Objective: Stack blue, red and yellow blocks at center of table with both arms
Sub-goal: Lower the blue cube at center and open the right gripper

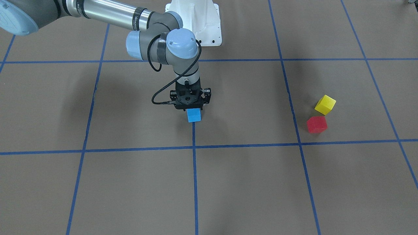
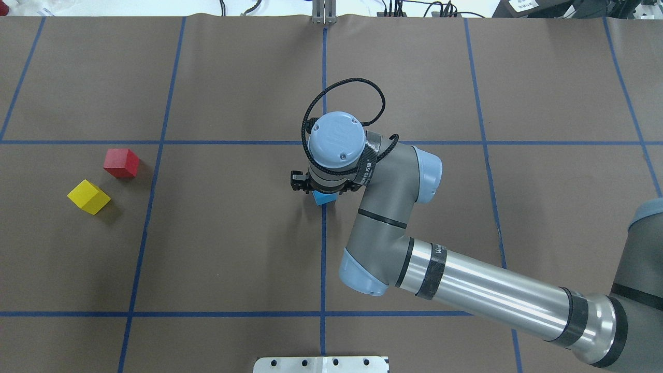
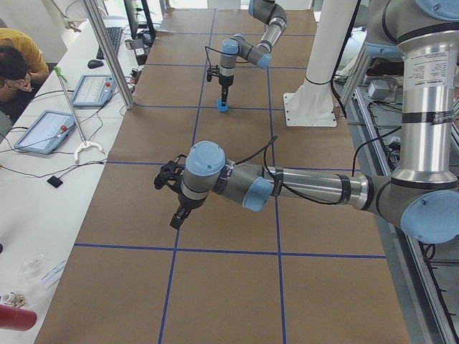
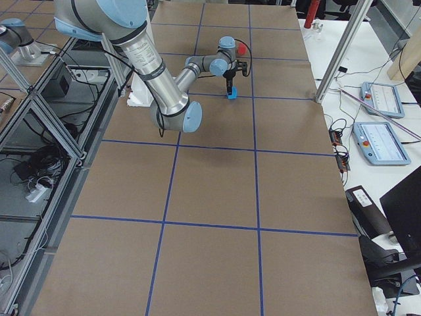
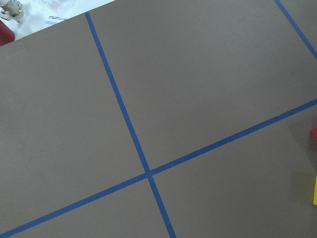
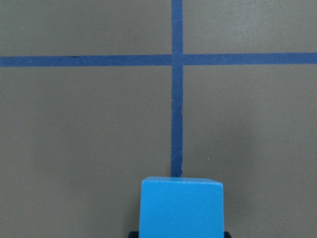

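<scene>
The blue block (image 1: 194, 115) sits at the table's center, on a blue tape line, and also shows in the overhead view (image 2: 325, 198). My right gripper (image 1: 194, 110) stands straight down over it and is opening around it, with the block between the jaws in the right wrist view (image 6: 181, 207). The red block (image 1: 316, 124) and the yellow block (image 1: 325, 104) lie close together on my left side, also seen from overhead as red (image 2: 121, 162) and yellow (image 2: 88, 197). My left gripper (image 3: 177, 219) shows only in the exterior left view, hanging above the table; I cannot tell if it is open.
Blue tape lines (image 2: 323, 259) divide the brown table into squares. The white robot base (image 1: 196, 19) stands at the table's edge. An operator (image 3: 16, 72) and tablets sit on a side bench beyond my left.
</scene>
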### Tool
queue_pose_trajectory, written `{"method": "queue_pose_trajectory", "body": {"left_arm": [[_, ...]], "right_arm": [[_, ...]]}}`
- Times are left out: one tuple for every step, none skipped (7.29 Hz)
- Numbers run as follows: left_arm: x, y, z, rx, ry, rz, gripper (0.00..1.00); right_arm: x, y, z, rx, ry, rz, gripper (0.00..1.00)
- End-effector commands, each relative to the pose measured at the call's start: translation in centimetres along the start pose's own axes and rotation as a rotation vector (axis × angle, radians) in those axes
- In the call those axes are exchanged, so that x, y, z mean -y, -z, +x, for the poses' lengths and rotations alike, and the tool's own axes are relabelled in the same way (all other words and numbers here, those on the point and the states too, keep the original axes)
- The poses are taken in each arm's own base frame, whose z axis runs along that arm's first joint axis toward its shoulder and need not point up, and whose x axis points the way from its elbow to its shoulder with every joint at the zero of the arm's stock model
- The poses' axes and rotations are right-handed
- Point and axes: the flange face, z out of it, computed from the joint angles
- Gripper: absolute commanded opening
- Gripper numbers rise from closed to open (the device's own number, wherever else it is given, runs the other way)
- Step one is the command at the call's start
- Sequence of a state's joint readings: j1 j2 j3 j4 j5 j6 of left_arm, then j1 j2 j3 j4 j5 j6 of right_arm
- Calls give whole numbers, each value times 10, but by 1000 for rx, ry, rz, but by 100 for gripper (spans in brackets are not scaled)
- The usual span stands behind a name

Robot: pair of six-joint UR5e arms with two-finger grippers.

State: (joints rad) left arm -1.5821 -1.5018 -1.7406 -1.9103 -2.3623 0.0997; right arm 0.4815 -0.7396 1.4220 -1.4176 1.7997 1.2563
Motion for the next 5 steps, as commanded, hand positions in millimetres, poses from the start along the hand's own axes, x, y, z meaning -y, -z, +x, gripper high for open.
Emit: {"method": "queue_pose_trajectory", "body": {"left_arm": [[-2,-3,-2,-1,1,-5,100],[2,-6,2,-4,-3,-8,100],[26,-23,28,-32,3,-26,100],[50,-38,62,-63,100,-37,100],[82,-52,106,-102,141,-27,100]], "right_arm": [[21,26,3,31,-26,40,100],[61,54,27,25,-57,54,100],[108,87,66,18,-62,33,100],[145,117,123,-2,-27,25,100],[181,143,202,-17,49,15,100]]}}
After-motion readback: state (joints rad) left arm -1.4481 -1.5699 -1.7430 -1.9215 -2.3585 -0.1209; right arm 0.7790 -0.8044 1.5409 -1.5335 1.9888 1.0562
